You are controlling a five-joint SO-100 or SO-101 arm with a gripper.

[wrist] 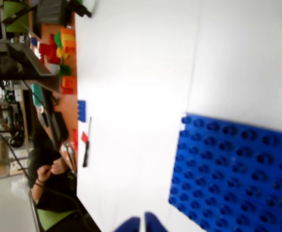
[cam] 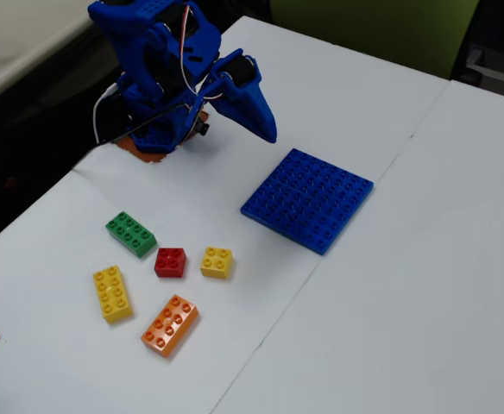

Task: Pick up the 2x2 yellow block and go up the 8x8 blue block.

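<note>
The 2x2 yellow block (cam: 217, 261) lies on the white table beside a red brick, studs up; only a sliver of it shows at the upper right edge of the wrist view. The 8x8 blue block (cam: 308, 198) lies flat to its upper right and fills the lower right of the wrist view (wrist: 237, 169). My blue gripper (cam: 267, 132) hangs above the table, up and left of the baseplate and well away from the yellow block. Its jaws are together and hold nothing. Only the two tips (wrist: 143, 224) show at the bottom of the wrist view.
A red brick (cam: 170, 261), a green brick (cam: 131, 234), a long yellow brick (cam: 112, 293) and an orange brick (cam: 171, 324) lie around the yellow block. The wrist view shows the table's far edge (wrist: 77, 121), a pile of bricks (wrist: 59, 48) and a seated person (wrist: 47, 169) beyond it.
</note>
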